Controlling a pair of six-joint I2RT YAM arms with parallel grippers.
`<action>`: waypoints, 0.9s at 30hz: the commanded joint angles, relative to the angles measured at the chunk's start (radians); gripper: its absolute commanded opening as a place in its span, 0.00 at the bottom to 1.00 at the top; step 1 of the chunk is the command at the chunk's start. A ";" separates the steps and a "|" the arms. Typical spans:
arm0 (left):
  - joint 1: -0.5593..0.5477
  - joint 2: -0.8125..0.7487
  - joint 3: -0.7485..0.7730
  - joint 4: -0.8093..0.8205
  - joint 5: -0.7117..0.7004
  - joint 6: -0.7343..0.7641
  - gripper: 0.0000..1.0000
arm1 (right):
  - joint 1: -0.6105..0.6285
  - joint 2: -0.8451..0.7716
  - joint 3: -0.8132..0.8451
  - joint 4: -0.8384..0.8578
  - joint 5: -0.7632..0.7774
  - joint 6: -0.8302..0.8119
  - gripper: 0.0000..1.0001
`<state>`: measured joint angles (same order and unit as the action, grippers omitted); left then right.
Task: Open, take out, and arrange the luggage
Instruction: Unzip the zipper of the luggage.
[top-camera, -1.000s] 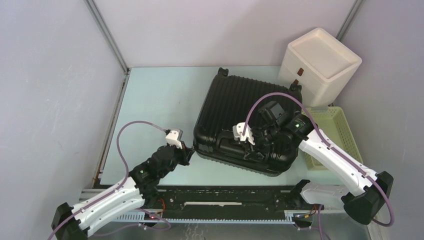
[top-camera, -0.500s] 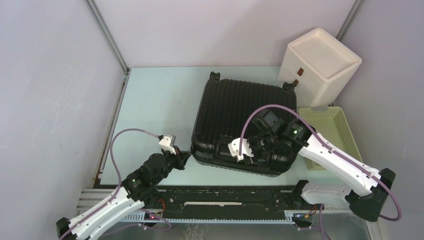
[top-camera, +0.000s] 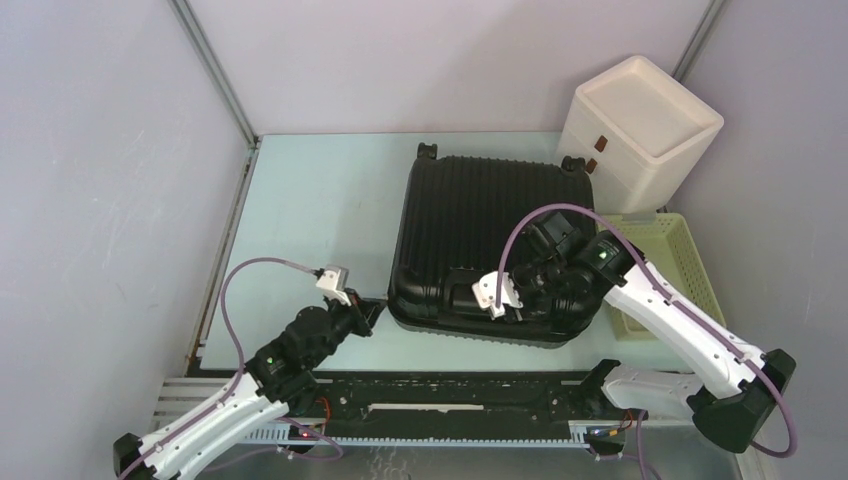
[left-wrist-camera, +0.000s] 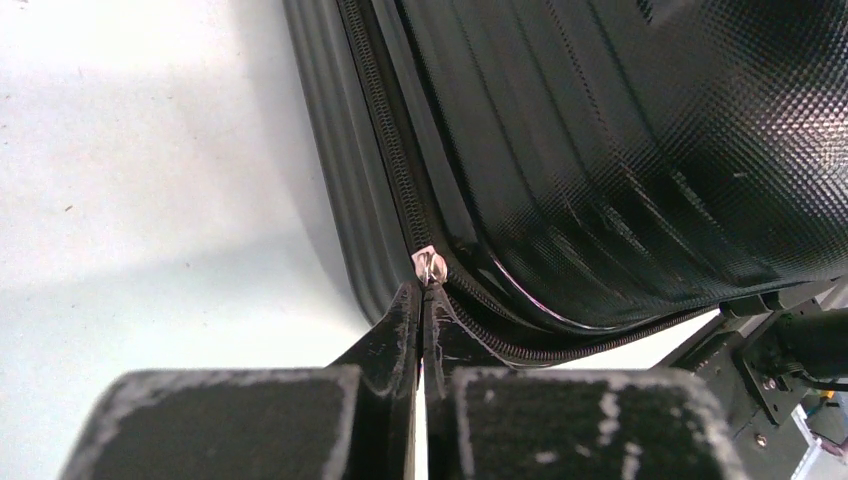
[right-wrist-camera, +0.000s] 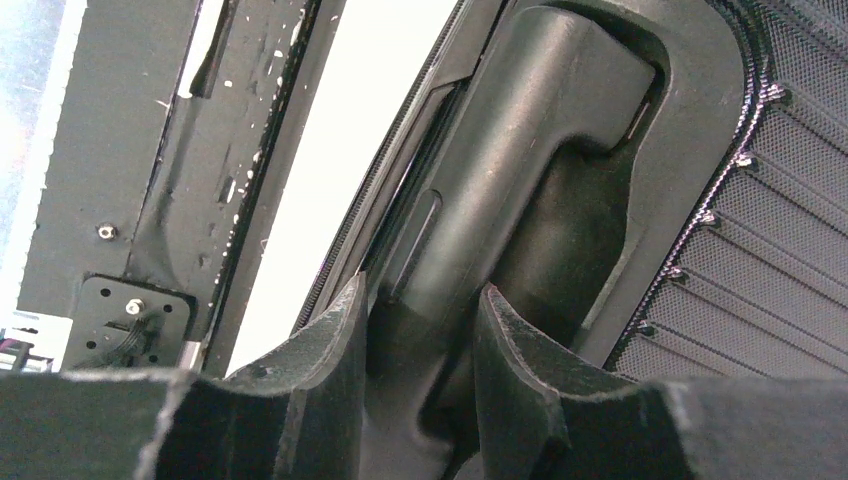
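Note:
The luggage (top-camera: 480, 225), a black ribbed hard-shell suitcase, lies flat and closed on the pale table. My left gripper (top-camera: 372, 312) is at its near left corner, shut on the silver zipper pull (left-wrist-camera: 428, 268), with the zipper track (left-wrist-camera: 385, 130) running away above it. My right gripper (top-camera: 528, 295) is on the near side of the case, its fingers (right-wrist-camera: 320, 345) closed on the black side handle (right-wrist-camera: 520, 150). The ribbed shell (left-wrist-camera: 620, 140) fills the upper right of the left wrist view.
A white three-drawer box (top-camera: 640, 125) stands at the back right. A pale yellow slatted basket (top-camera: 672, 250) lies right of the luggage. A grey wall post (top-camera: 215, 75) runs at the back left. The black base rail (top-camera: 440, 395) lies along the near edge.
The luggage has turned and shifted, its far corners swinging left and squaring up. My left gripper hardly moved. My right gripper stayed on the handle.

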<state>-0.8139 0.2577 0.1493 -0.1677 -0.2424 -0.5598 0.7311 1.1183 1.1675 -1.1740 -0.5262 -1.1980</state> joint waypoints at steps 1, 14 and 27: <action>0.055 0.031 0.011 0.073 -0.222 0.038 0.00 | -0.049 -0.025 -0.043 -0.280 0.156 -0.183 0.00; 0.055 0.060 0.007 0.116 -0.228 0.068 0.00 | -0.231 -0.032 -0.046 -0.171 0.155 -0.231 0.00; 0.056 0.125 0.000 0.186 -0.204 0.117 0.00 | -0.248 0.049 0.077 -0.138 0.057 -0.129 0.01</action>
<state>-0.8093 0.3862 0.1493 0.0109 -0.2276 -0.5312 0.5213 1.1564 1.2068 -1.2617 -0.6273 -1.3357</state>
